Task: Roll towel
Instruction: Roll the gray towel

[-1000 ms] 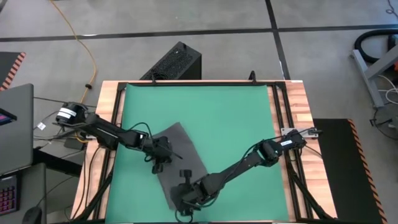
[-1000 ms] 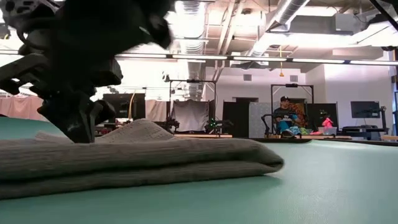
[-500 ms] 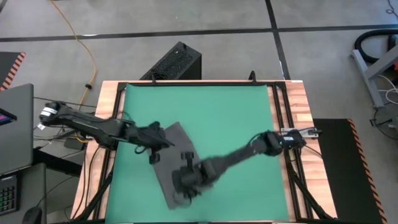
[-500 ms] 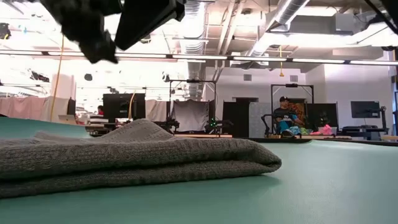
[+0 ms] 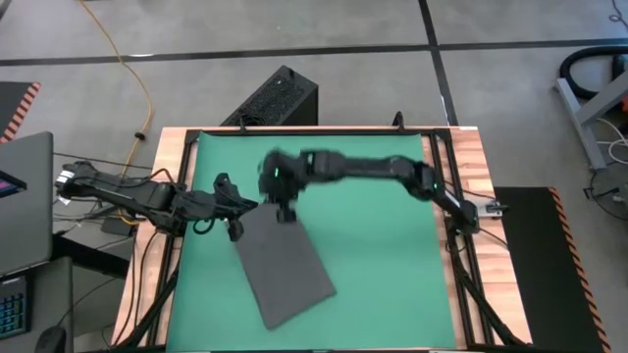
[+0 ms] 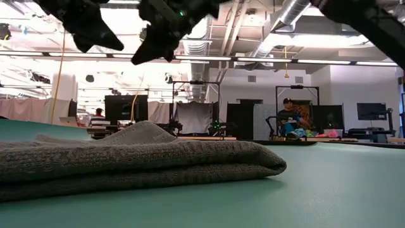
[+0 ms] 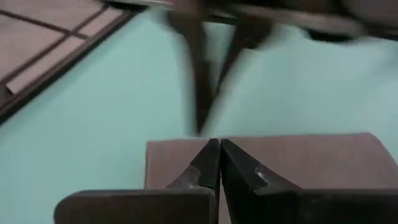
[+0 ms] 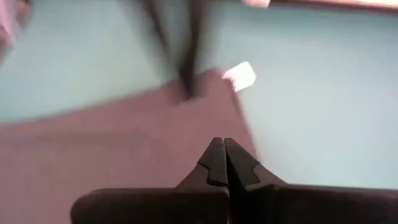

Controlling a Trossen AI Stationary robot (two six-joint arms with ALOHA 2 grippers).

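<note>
The dark grey towel [image 5: 285, 265] lies folded in a long strip on the green mat [image 5: 383, 226], slanting from the mat's middle toward the near edge. In the low view it shows as two stacked layers [image 6: 139, 164]. Its white tag [image 8: 239, 74] sticks out at a far corner. My left gripper [image 5: 235, 224] is shut above the towel's far left corner [image 7: 180, 155]. My right gripper [image 5: 285, 211] is shut above the towel's far end [image 8: 124, 137]. In the low view both the left gripper [image 6: 107, 41] and the right gripper [image 6: 145, 54] hang clear above the cloth.
The mat covers a wooden table with black rails [image 5: 444, 176] along its sides. A black box [image 5: 275, 98] stands beyond the far edge and a laptop [image 5: 20, 196] is off to the left. Bare mat lies right of the towel. A person [image 6: 291, 120] sits far back in the room.
My right gripper has risen off the towel's near end and swung toward the far edge, to above the towel's far end. My left gripper has lifted off the towel's middle and moved toward the far edge, to the far left corner. The towel has stayed folded where it lay.
</note>
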